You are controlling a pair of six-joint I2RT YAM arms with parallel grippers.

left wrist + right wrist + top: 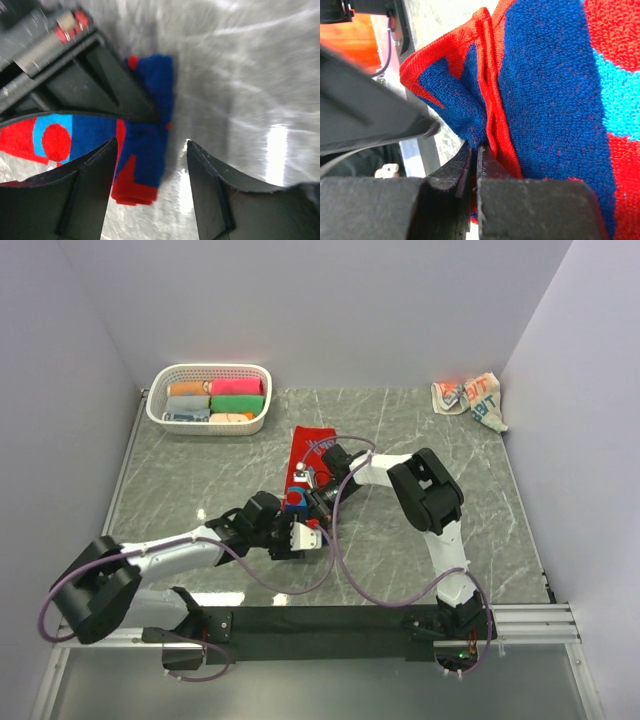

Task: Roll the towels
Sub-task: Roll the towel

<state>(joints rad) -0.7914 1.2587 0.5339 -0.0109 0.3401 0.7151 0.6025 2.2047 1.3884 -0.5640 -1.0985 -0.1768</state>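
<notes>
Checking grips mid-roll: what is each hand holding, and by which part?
The right hand pinches the red towel by a fold at its blue end. The left hand is open around that end, holding nothing.

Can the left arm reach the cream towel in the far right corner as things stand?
Probably not: the cream towel lies far across the table, and the right arm stands between, the right gripper shut on the red towel.

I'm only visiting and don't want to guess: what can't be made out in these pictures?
- Top view: near end of the red towel, hidden under both arms' jaws; how much is rolled is unclear.
- Top view: lettering on the cream towel, crumpled and too small to read.
- Left wrist view: table, blurred by glare.
- Right wrist view: red towel, cut off by top and right edges.
</notes>
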